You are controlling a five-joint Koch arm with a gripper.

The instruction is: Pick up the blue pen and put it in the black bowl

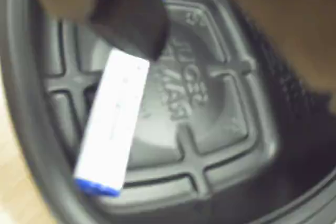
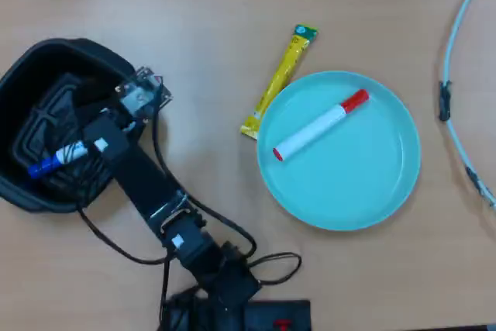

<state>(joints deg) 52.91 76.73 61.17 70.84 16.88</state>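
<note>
The arm reaches across the wooden table (image 2: 194,5) from the bottom edge of the overhead view, its gripper (image 2: 81,149) over the black bowl (image 2: 23,75) at the left. The blue pen (image 2: 58,158) lies slantwise inside the bowl's outline, blue cap toward the lower left, its other end at the gripper's tip. From the wrist view the pen (image 1: 113,124) lies below a dark jaw on the bowl's ribbed, cross-patterned floor (image 1: 220,108), white barrel in the middle and blue at both ends; the jaw covers the barrel near the top, but whether the gripper is actually pinching it or has let go, I cannot tell. There is raised lettering moulded into the bowl's bottom, too blurred to read. Print on the pen's barrel is only a faint smear. Well to the right sits a round teal plate (image 2: 387,191) with a red-capped white marker (image 2: 318,125) lying on it, and a yellow sachet (image 2: 280,79) with a green end rests touching the plate's upper-left rim. A pale cable (image 2: 457,29) curves along the right edge.
</note>
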